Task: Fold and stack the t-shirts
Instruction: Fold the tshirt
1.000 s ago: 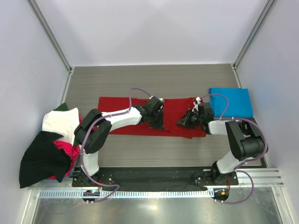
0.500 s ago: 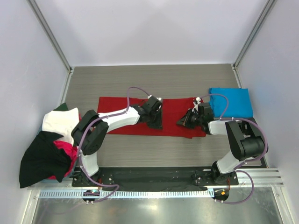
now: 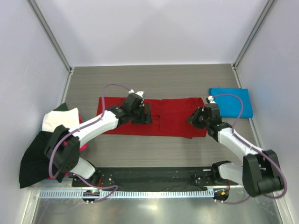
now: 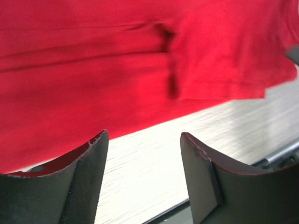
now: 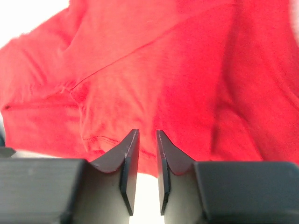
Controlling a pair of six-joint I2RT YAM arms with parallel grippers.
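Hovering over red t-shirt (image 3: 163, 119), both grippers. Shirt lies as long folded strip across table (image 3: 187, 79) centre; blue t-shirt (image 3: 231, 102) folded at right edge. Left gripper (image 4: 144, 136): jaws wide apart, empty. Right gripper (image 5: 147, 133): jaws barely parted at shirt's right end, apparently gripping nothing, though view is blurred. Risk: narrow gap snags hem on lift and drags fold open.

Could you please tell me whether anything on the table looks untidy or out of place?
Yes: the heap of black, white and magenta shirts at the left lies crumpled and spills past the edge of the table. The red shirt and the blue shirt lie flat.
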